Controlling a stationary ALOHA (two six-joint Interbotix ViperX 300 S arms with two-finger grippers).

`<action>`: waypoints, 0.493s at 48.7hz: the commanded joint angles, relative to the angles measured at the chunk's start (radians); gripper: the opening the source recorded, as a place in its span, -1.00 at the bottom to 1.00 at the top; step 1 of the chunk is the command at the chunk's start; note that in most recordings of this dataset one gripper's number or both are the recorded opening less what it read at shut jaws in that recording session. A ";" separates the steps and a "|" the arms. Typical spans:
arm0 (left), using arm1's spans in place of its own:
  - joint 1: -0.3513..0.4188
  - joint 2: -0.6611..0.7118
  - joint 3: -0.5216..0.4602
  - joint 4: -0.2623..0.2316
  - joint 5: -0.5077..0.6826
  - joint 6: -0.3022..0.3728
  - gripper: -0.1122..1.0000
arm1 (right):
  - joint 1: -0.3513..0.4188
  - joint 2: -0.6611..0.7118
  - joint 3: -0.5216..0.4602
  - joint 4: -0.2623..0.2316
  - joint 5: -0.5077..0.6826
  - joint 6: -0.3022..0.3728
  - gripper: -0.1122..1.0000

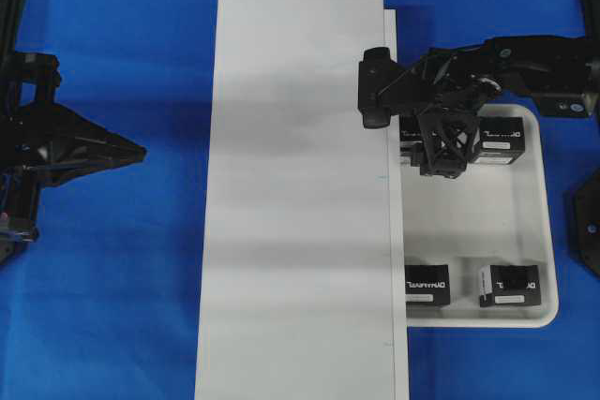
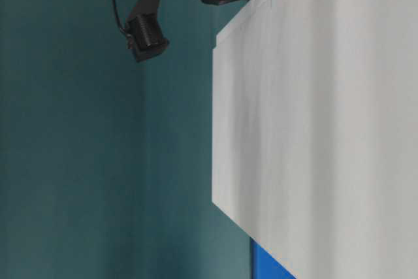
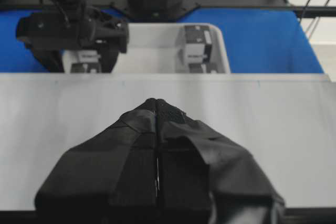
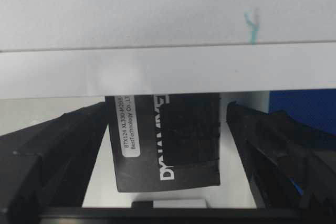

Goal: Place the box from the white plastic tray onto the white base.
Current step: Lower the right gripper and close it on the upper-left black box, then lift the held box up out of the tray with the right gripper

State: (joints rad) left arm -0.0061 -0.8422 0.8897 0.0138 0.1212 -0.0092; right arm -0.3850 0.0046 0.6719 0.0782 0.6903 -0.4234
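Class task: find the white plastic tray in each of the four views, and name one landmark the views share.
Overhead: white plastic tray at right, beside the white base.
Table-level: not in it.
Left wrist: upper centre, beyond the base.
Right wrist: bottom, under the box.
Shared landmark: the white base.

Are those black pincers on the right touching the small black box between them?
Apart. The right wrist view shows white tray floor between each open right gripper finger and the small black box.
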 commanded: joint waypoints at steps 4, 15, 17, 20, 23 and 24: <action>0.000 0.003 -0.031 0.003 -0.006 -0.002 -0.93 | 0.003 0.015 0.006 0.005 -0.012 0.006 0.99; 0.000 0.003 -0.031 0.003 -0.005 -0.002 -0.93 | 0.003 0.014 0.011 0.020 -0.025 0.011 0.97; 0.000 0.002 -0.031 0.003 -0.006 0.000 -0.93 | 0.006 0.014 0.009 0.026 -0.026 0.011 0.95; 0.002 0.000 -0.032 0.003 -0.005 -0.002 -0.93 | 0.009 0.014 0.009 0.028 -0.026 0.015 0.87; 0.002 0.000 -0.032 0.003 -0.005 -0.002 -0.93 | 0.017 0.014 0.009 0.028 -0.023 0.015 0.68; 0.002 -0.002 -0.032 0.003 -0.006 -0.002 -0.93 | 0.018 0.014 0.009 0.028 -0.021 0.014 0.60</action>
State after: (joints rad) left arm -0.0061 -0.8452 0.8897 0.0138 0.1212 -0.0092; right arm -0.3820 0.0077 0.6872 0.1012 0.6703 -0.4080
